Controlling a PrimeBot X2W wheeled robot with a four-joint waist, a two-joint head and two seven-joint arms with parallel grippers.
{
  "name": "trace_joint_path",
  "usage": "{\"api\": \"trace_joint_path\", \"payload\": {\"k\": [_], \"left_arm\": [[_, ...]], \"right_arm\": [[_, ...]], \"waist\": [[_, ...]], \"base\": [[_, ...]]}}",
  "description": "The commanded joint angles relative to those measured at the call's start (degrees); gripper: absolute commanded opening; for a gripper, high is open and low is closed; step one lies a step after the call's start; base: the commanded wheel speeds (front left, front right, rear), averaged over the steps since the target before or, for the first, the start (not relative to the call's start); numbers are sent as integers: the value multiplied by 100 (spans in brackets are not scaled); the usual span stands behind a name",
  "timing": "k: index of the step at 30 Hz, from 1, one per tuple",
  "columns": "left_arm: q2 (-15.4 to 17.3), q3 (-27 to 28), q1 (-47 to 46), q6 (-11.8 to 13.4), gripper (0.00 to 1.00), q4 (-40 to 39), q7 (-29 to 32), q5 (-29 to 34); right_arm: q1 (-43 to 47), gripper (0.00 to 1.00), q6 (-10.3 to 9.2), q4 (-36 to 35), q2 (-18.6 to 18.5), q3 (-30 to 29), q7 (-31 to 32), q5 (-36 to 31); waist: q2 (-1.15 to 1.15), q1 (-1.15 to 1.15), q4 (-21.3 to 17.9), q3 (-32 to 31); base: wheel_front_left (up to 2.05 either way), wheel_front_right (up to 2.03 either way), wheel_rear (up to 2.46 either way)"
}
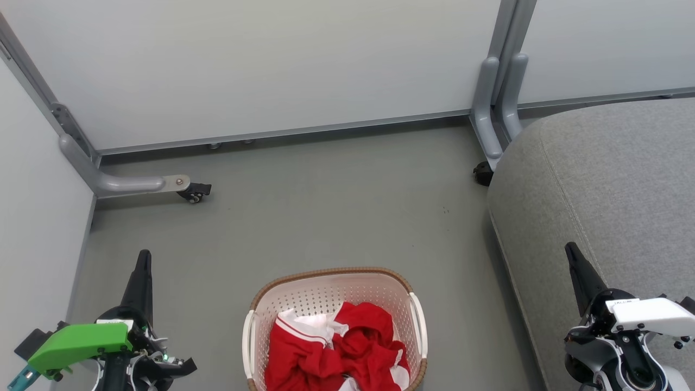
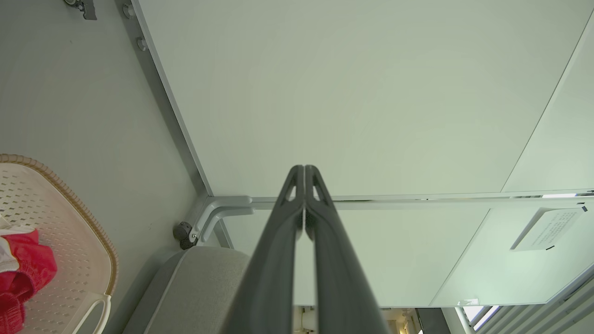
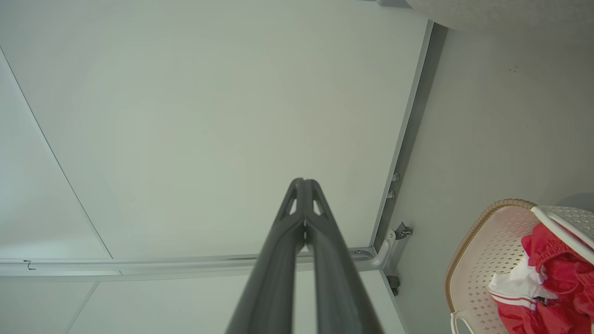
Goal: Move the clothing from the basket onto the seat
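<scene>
We take the laundry basket (image 1: 331,270) as our reference. It stands on the grey floor (image 1: 326,206), and the clothing (image 1: 347,347) lies inside it as a crumpled heap of bright red sports fabric with white panels and stripe trim, filling the near part of its bottom. None of it is on the seat (image 1: 624,179), the large grey upholstered cushion just to the right of the basket, with a strip of floor between them.

Our left tool (image 1: 144,255) hangs to the left of the basket and well apart from it. Its two dark fingers are pressed together along their length and clenched on nothing. Our right tool (image 1: 569,247) hangs to the right of the basket, over the near edge of the seat, likewise clenched and empty. Both point away from the basket towards the pale partition panels (image 1: 271,65) beyond it.

We judge that the task has not begun and the first reach is the step in hand. The next move calls for one tool to spread its fingers, turn down into the basket and pinch a fold near the top of the heap. The thin fabric may drag the second garment along.
</scene>
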Motion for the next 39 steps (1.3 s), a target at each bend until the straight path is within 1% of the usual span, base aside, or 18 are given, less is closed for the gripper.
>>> {"api": "trace_joint_path", "payload": {"k": [1,18,19,23,26,29,31,32,34,39], "left_arm": [[4,7,-75,-24,0,2,11,29],[4,6,-75,-24,0,3,10,29],[0,0,1,0,100,7,0,-1],[-43,-24,144,2,100,198,-12,2],[-41,-80,149,2,100,186,-62,48],[-25,-173,127,1,100,111,-181,328],[-25,-179,125,1,100,99,-194,374],[-32,-231,112,0,100,-36,-304,849],[-32,-238,111,0,100,-55,-317,909],[-33,-329,123,-1,100,-241,-451,1622]], "right_arm": [[-57,0,-2,13,-15,-6,10,-5],[-57,0,-2,13,-16,-6,9,-4],[1,100,0,4,1,0,-1,0],[153,100,-1,178,68,22,-7,-1],[159,100,-1,158,71,66,-56,-22],[153,100,-1,76,66,136,-176,-173],[153,100,-1,65,65,142,-189,-201],[153,100,-1,-19,60,181,-300,-532],[152,100,-1,-28,60,180,-312,-579],[147,100,-1,-77,53,150,-447,-1338]], "waist": [[0,0,0,0],[0,0,0,0],[0,0,0,0],[0,0,0,1],[0,0,0,4],[0,0,2,11],[0,0,2,12],[0,0,2,24],[0,0,2,26],[0,0,2,38]], "base": [[0,0,0],[0,0,0],[0,0,0],[0,0,0],[0,0,0],[0,0,0],[0,0,0],[0,0,0],[0,0,0],[0,0,0]]}}
